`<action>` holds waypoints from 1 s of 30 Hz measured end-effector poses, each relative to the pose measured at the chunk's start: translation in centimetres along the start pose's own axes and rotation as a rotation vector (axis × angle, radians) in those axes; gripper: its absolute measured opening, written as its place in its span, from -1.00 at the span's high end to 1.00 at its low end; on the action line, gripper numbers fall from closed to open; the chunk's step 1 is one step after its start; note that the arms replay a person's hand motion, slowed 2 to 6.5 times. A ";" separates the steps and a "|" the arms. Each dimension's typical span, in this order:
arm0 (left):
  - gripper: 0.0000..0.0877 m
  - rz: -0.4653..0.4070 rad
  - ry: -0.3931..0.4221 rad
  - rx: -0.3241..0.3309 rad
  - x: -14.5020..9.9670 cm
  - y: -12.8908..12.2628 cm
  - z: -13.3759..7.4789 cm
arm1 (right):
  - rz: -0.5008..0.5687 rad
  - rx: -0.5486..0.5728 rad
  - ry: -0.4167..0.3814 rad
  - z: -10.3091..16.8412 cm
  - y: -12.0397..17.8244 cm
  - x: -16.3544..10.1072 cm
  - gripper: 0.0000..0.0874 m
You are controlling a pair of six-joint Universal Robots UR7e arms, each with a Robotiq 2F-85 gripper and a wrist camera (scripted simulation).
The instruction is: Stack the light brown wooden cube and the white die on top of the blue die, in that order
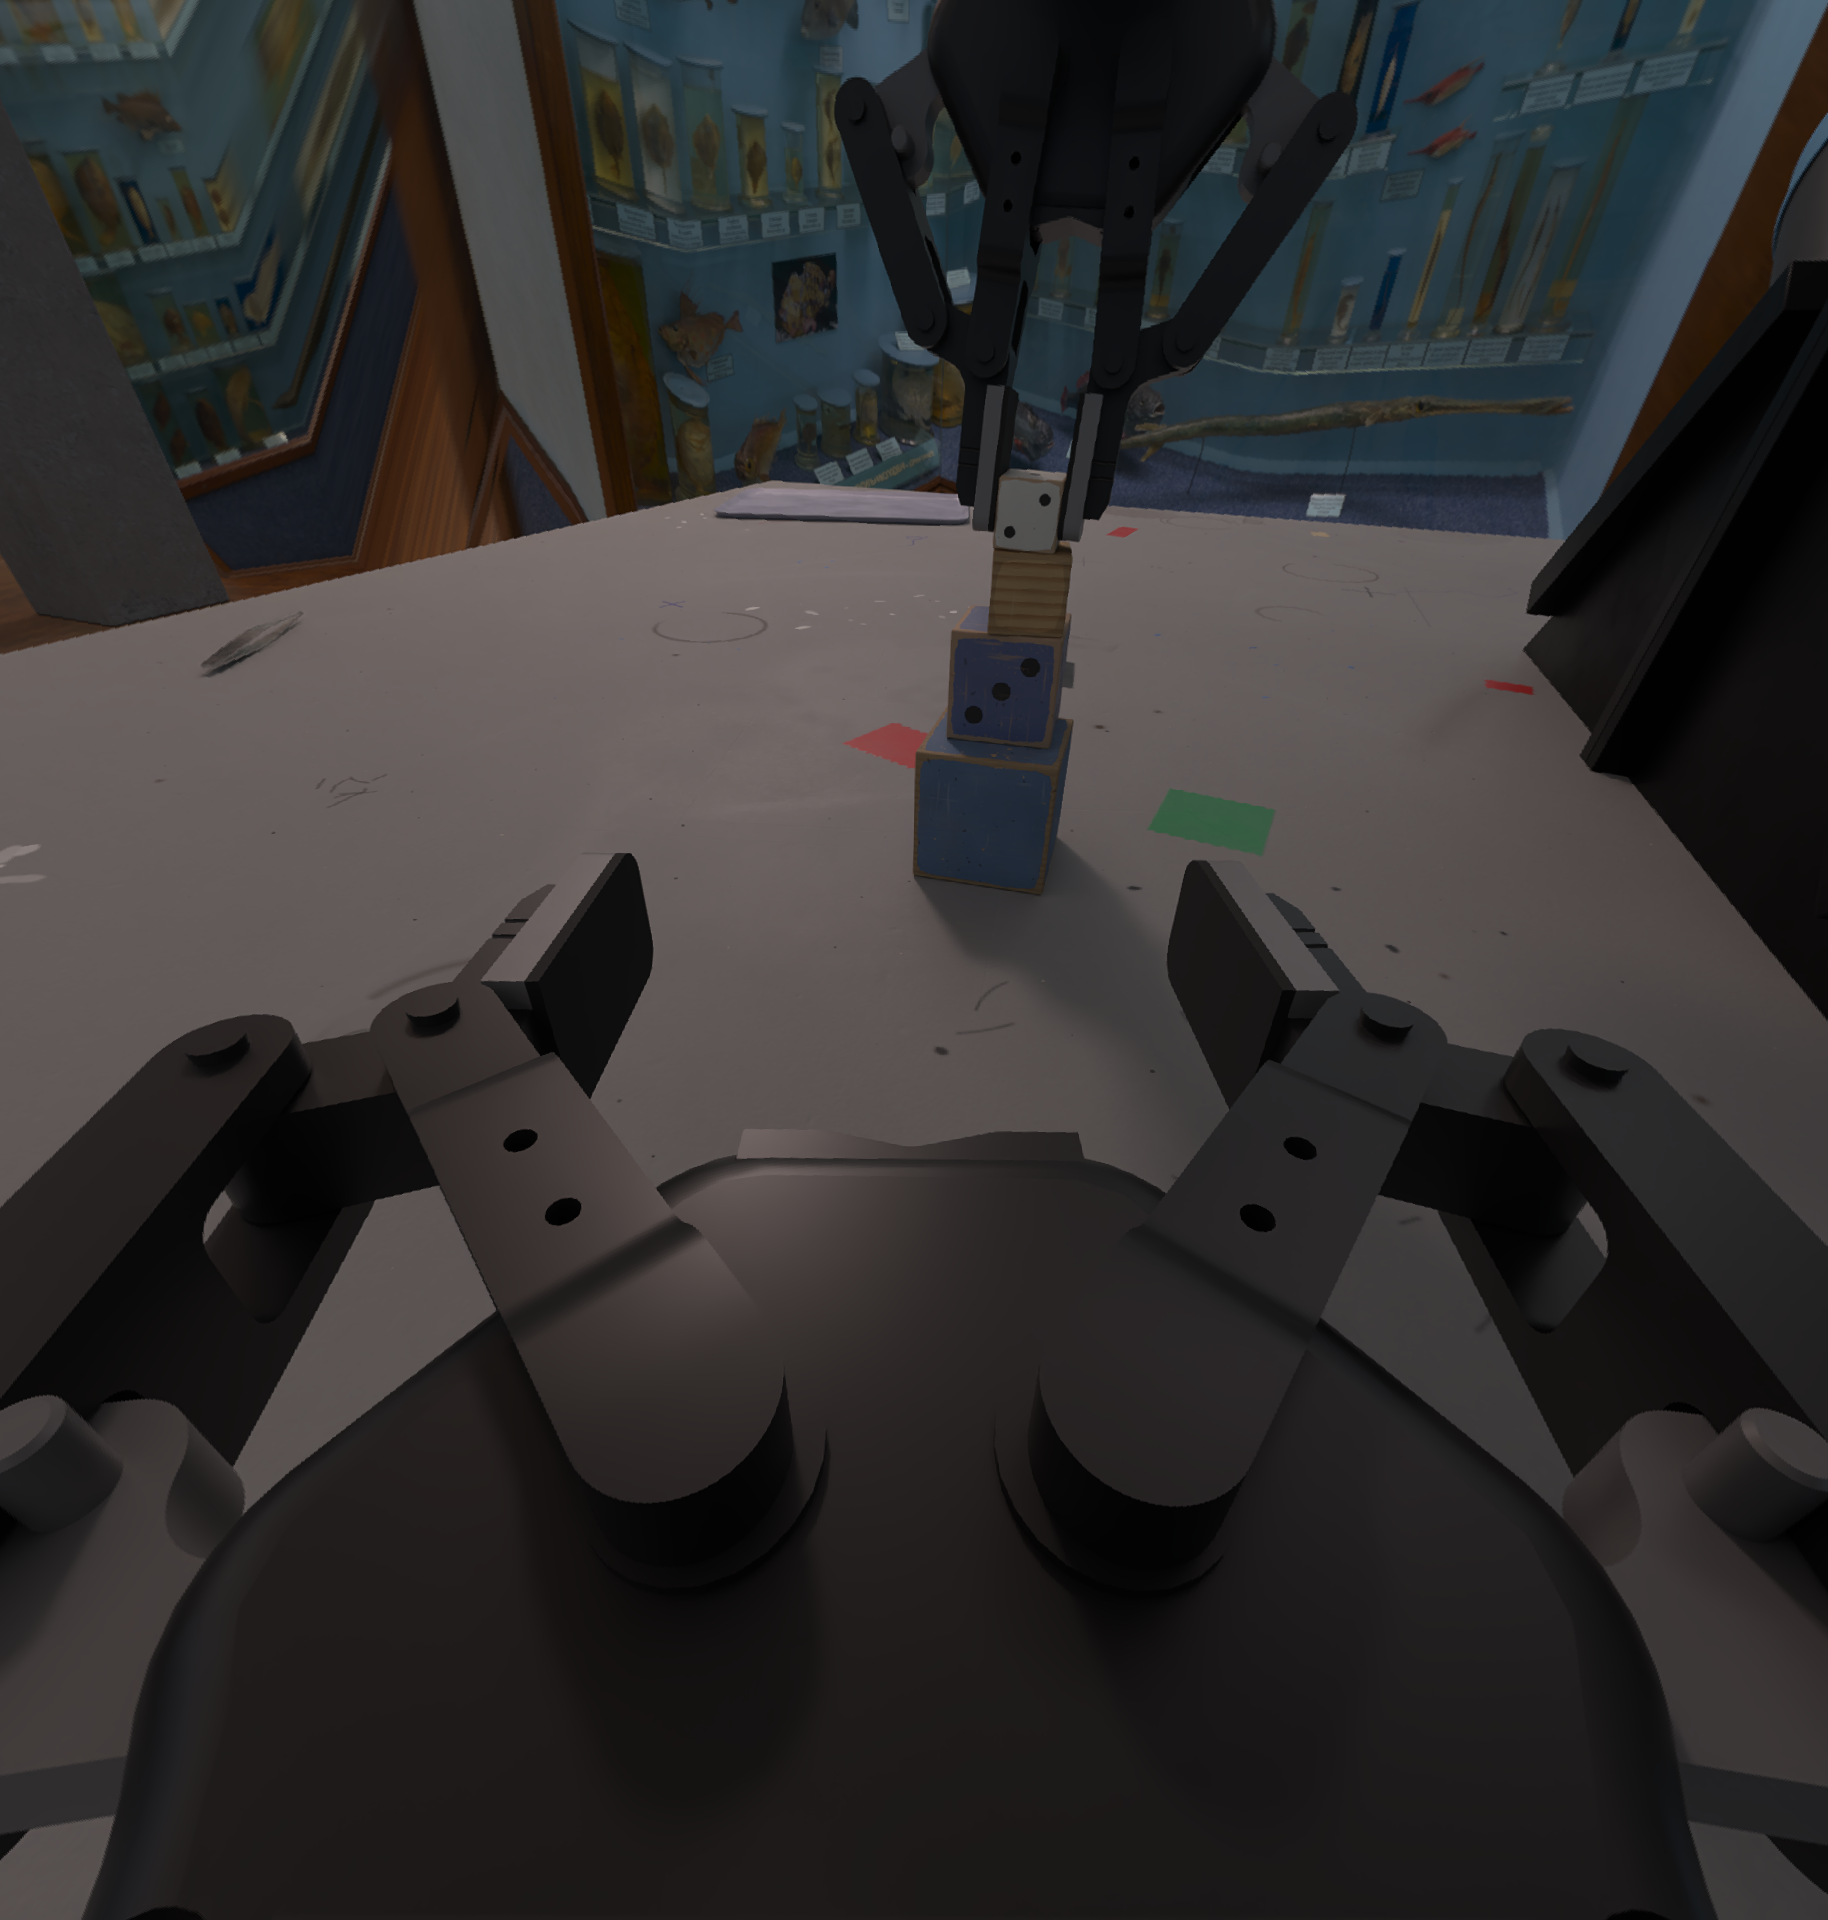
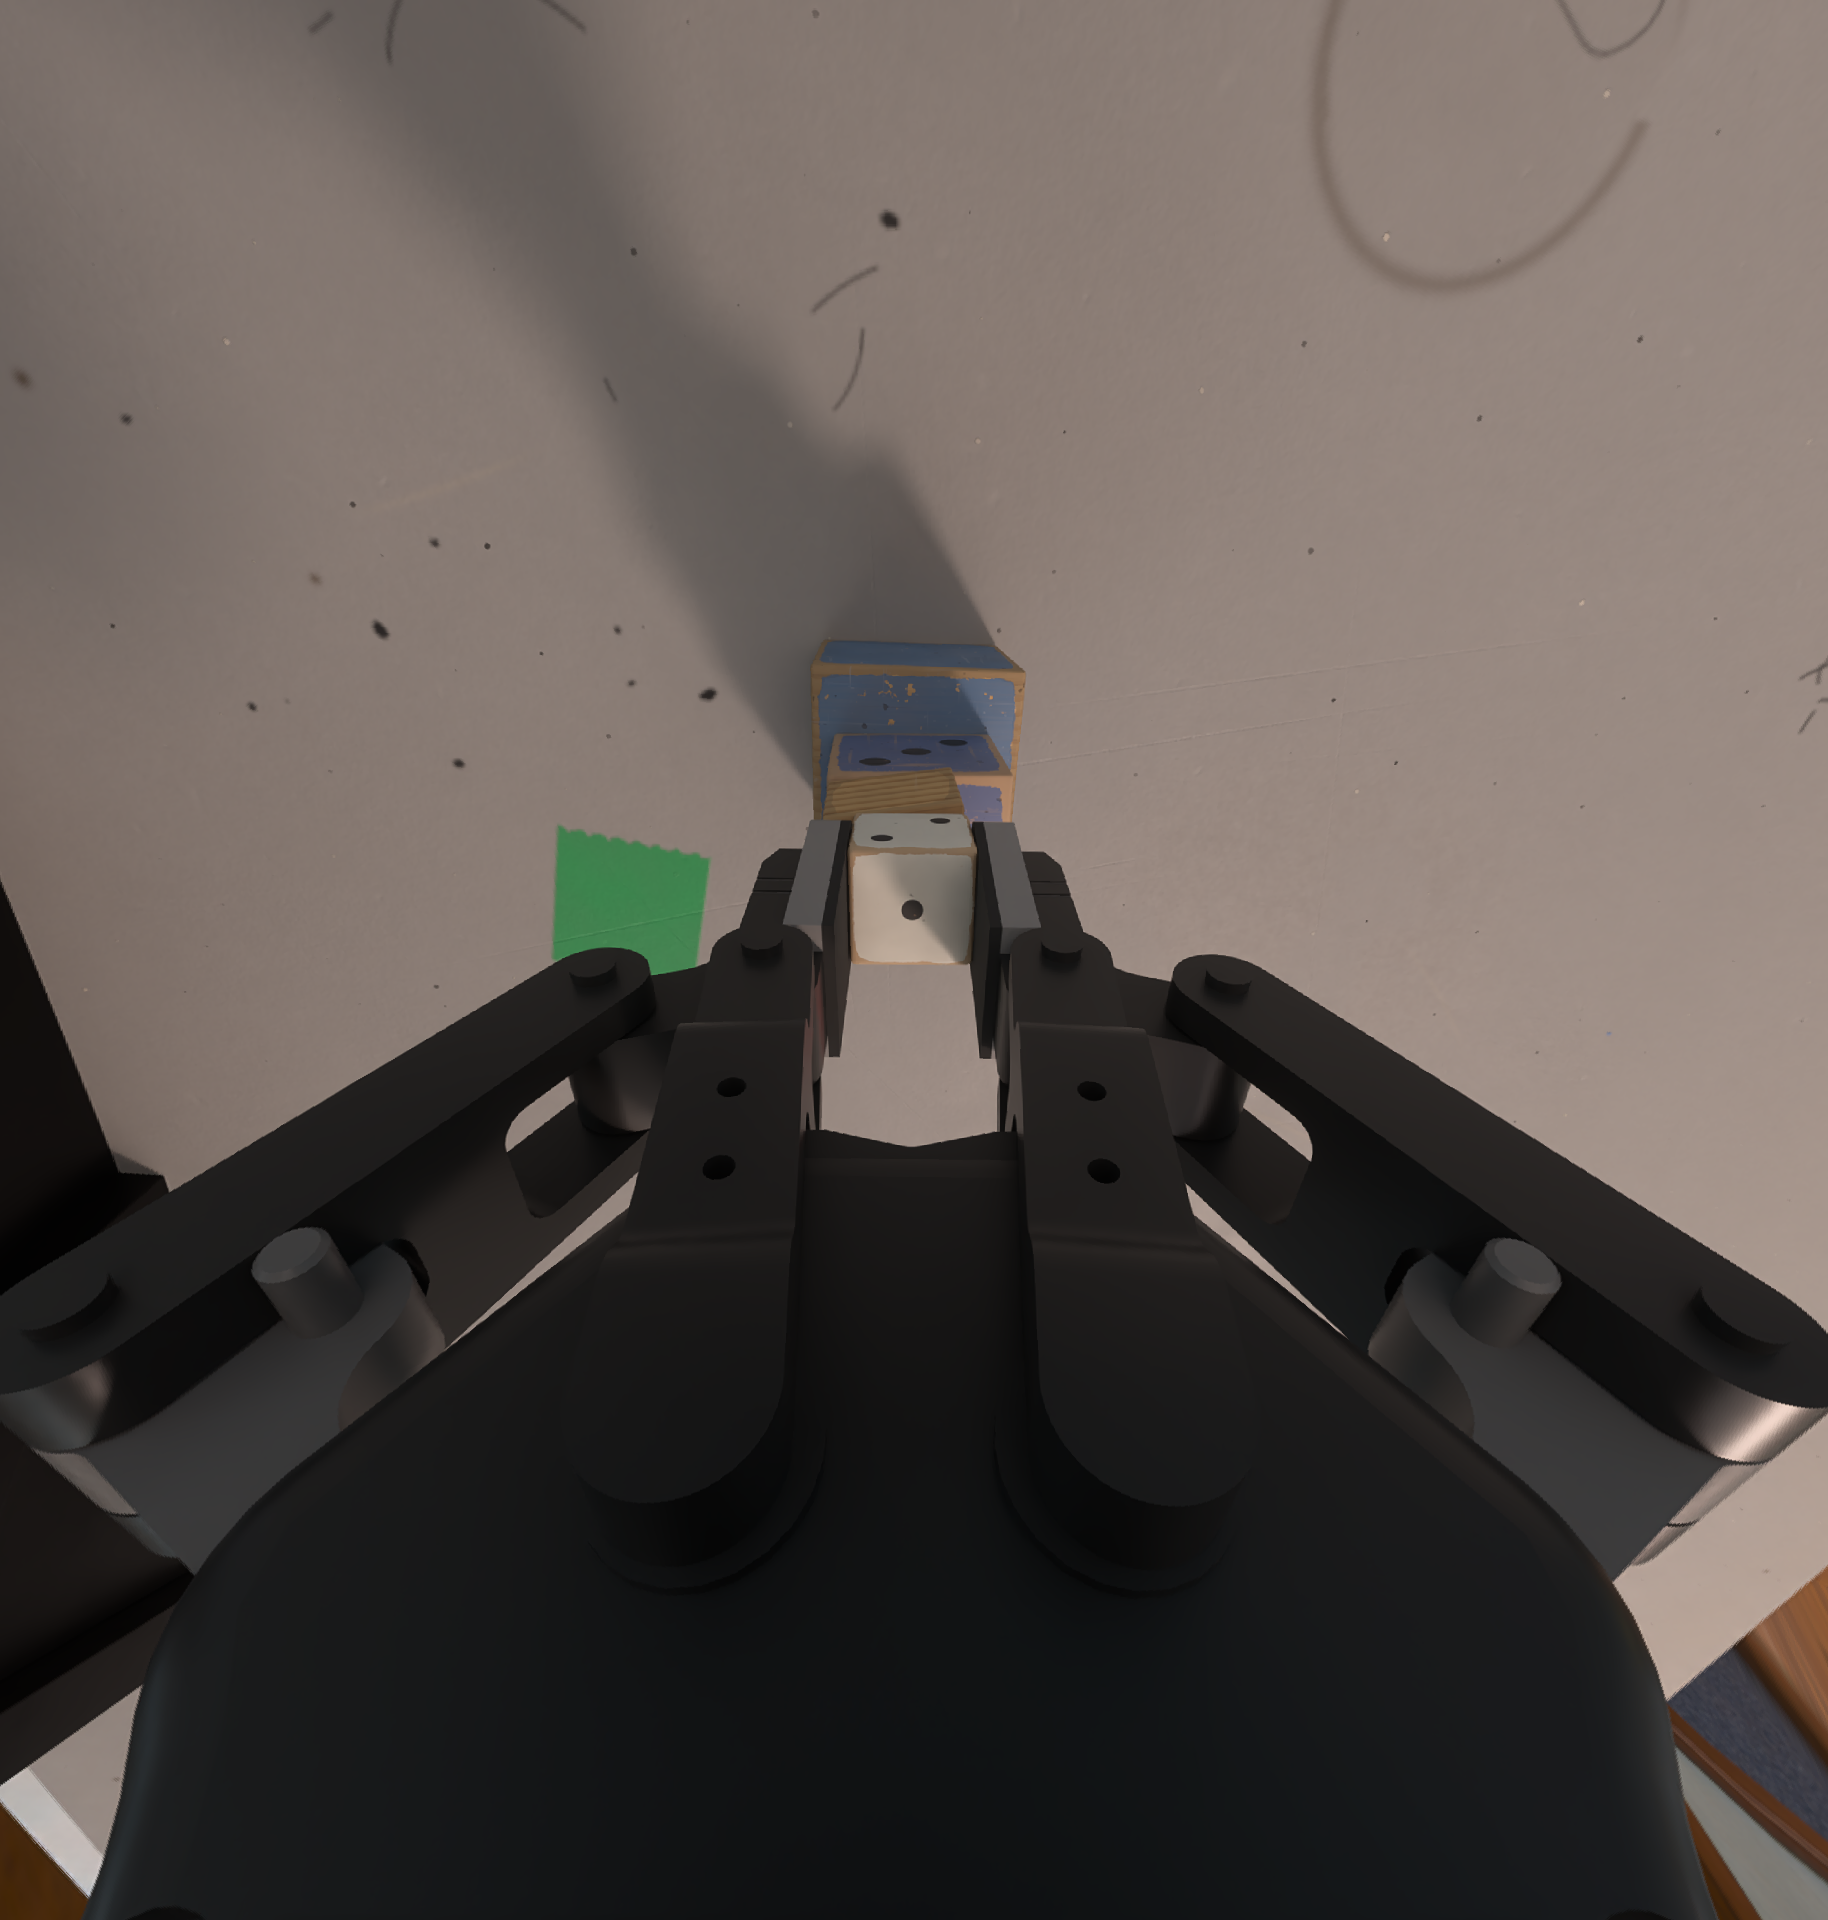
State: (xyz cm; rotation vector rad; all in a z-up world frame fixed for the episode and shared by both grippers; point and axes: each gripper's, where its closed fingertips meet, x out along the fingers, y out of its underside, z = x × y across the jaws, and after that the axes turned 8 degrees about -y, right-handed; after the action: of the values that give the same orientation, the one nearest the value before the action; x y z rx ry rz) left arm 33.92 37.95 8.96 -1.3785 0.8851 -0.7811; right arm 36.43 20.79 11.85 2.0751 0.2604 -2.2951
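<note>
Right wrist view: right gripper [image 2: 911,902] pinches white die [image 2: 911,902] by flat sides above wooden cube [image 2: 889,795] on blue die [image 2: 915,750]; light, rigid, likely slick. Left gripper [image 1: 905,961] wide, empty.

Table [image 1: 474,790]: matt grey-beige top, scuffed, speckled with dark dots and thin pen-like scribbles. Wooden cube [image 1: 1031,590]: bare light wood, fine ribbed grain lines, matt. Blue die [image 1: 1001,690]: painted wood look, matt blue, pale raw edges. Blue block [image 1: 988,821] under it: worn blue paint, chipped flecks, raw wood edges. White die [image 2: 911,902]: matt off-white paint, tan worn corners. Right gripper [image 2: 911,894]: matt black plastic-looking links, grey metal-looking pins with slight sheen, grey pads. Left gripper [image 1: 905,935]: same matt dark finish. Green patch [image 1: 1211,821], 3 o'clock of the block: flat, matt, tape-like.
</note>
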 end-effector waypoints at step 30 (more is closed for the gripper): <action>-0.95 -0.001 0.000 0.002 0.0 0.0 0.0 | 0.000 -0.005 0.005 0.0 0.1 0.1 0.50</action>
State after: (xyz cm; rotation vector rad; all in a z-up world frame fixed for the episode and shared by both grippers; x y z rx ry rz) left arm 33.92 37.95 8.95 -1.3774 0.8838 -0.7824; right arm 36.48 20.67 11.78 2.0794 0.2662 -2.2868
